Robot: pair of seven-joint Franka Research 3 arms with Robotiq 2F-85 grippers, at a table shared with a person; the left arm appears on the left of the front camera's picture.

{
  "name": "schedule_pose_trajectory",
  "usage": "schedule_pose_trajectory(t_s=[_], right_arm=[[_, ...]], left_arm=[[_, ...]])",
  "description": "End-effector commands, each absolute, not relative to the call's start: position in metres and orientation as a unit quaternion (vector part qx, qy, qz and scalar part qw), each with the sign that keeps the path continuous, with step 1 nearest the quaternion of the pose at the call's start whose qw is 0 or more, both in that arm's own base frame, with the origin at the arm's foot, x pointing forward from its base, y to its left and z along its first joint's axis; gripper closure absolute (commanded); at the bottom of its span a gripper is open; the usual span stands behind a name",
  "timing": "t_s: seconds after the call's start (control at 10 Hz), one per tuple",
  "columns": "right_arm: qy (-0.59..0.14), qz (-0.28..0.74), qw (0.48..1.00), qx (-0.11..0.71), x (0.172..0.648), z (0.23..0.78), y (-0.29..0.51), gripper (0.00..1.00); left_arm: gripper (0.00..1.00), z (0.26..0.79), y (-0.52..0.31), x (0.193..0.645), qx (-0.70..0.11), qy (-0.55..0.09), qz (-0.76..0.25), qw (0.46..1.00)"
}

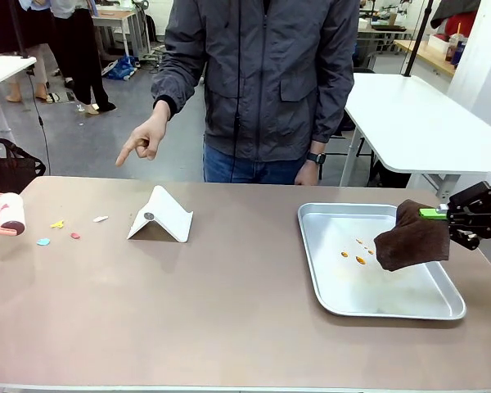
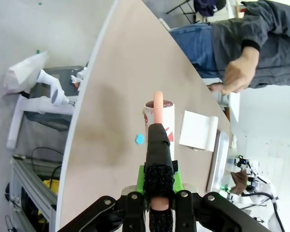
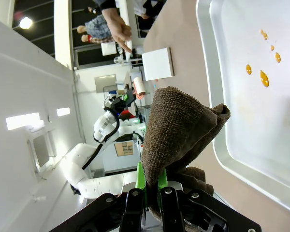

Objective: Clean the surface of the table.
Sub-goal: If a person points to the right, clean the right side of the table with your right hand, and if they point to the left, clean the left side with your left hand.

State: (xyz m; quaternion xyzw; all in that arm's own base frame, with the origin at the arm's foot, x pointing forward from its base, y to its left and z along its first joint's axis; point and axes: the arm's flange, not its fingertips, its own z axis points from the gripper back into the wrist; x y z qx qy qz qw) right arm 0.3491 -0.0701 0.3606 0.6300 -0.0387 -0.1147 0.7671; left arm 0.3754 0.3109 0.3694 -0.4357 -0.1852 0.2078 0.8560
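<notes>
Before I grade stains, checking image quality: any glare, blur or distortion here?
Front view: sharp, even light, soft shadow beside the white stand. Left wrist view: wide-angle bends the table edge. Right wrist view: tray looks washed out, lamp flares.

Nothing legible anywhere at this moment. The lint roller (image 2: 168,126) carries red marks on its sheet, too blurred to read. The white stand (image 1: 162,214) on the desk (image 1: 229,311) shows just a small dark round spot, no lettering.
</notes>
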Motion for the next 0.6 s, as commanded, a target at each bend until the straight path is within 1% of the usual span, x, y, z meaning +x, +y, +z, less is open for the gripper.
schedule_pose_trajectory(t_s=[0.0, 0.5], right_arm=[[-0.033, -0.115, 0.767, 0.630, 0.348, 0.364, -0.069, 1.00], [-0.033, -0.115, 0.767, 0.630, 0.348, 0.364, -0.069, 1.00]], left_arm=[[0.78, 0.364, 0.290, 0.380, -0.415, -0.193, 0.231, 0.859], [0.78, 0.350, 0.273, 0.392, -0.389, -0.191, 0.219, 0.874]])
